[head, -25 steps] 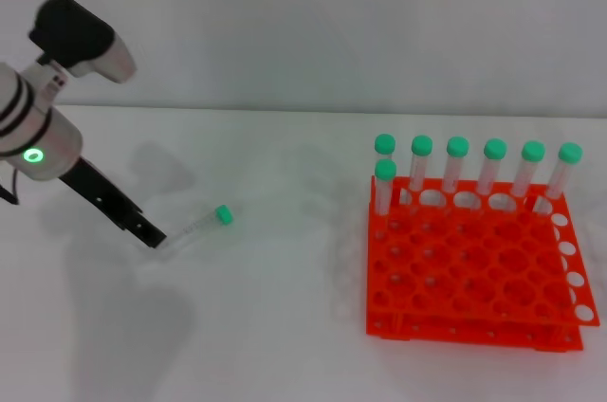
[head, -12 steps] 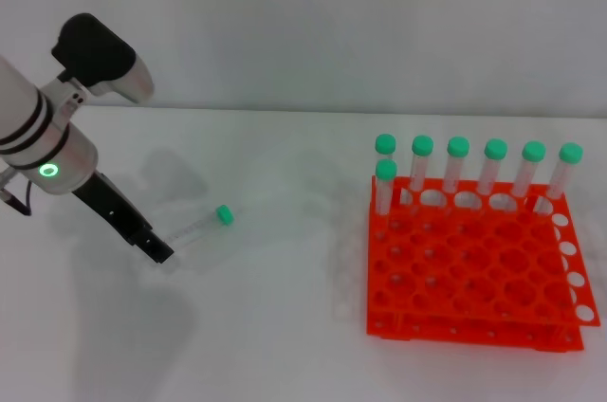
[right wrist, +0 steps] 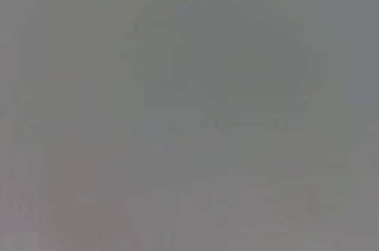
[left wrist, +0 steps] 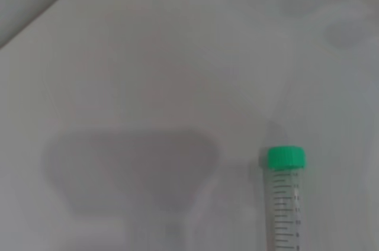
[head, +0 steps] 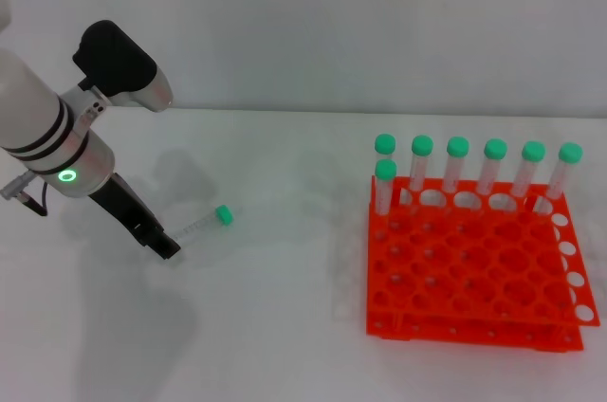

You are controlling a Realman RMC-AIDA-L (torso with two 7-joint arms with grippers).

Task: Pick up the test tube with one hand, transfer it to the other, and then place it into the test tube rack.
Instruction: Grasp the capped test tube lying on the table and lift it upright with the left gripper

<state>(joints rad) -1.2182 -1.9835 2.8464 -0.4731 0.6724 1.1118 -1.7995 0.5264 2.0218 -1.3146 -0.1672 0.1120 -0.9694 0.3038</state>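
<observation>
Tube (head: 202,225) flat on table, base at left tool (head: 167,248) tip.

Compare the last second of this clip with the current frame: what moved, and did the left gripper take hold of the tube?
The left gripper shifted rightward and slightly down in the head view, with its arm coming further into frame. Its tip sits at the bottom end of the loose test tube, which stayed flat on the table, cap at almost the same spot; no lift shows. The rack and its seven tubes did not change.
</observation>
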